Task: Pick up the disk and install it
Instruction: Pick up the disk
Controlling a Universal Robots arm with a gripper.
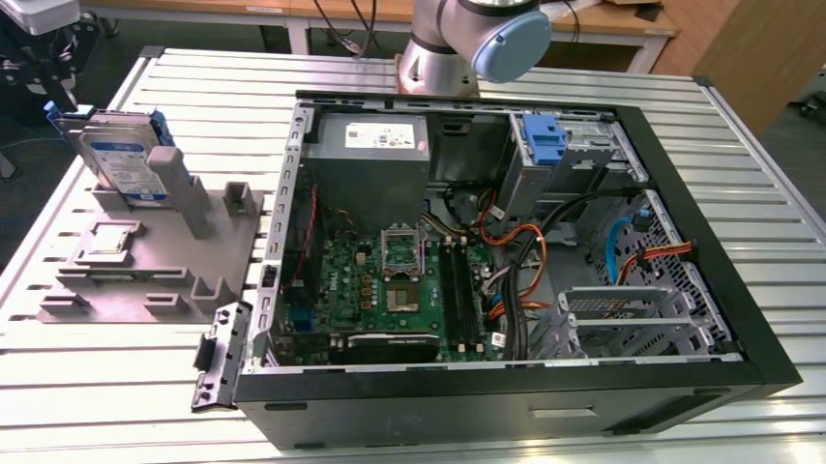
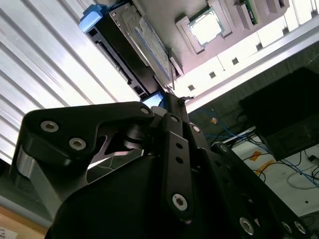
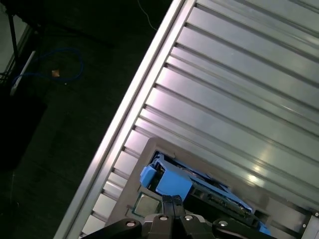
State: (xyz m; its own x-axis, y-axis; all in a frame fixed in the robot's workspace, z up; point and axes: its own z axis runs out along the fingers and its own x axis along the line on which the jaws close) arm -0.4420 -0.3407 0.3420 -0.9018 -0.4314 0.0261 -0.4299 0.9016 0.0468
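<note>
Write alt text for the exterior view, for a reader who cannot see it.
A blue-railed disk stands on edge in a grey fixture on a slatted metal table, at the exterior view's left. Beside it lies an open black computer case, its green motherboard exposed, with the robot arm's base behind it.

The arm (image 1: pixel 432 53) is a stout tube of brushed silver-grey metal, and its joint is closed by a round, pale blue cap (image 1: pixel 513 43). The claw (image 2: pixel 171 97) is matte black throughout. It is built of flat links (image 2: pixel 79 132) with rounded ends, hinged one on another. In the first wrist view these links narrow to two slim fingers (image 3: pixel 167 201). Small silver screws (image 2: pixel 179 200) with socket heads sit at the pivots, several to each link, bright against the black.
</note>
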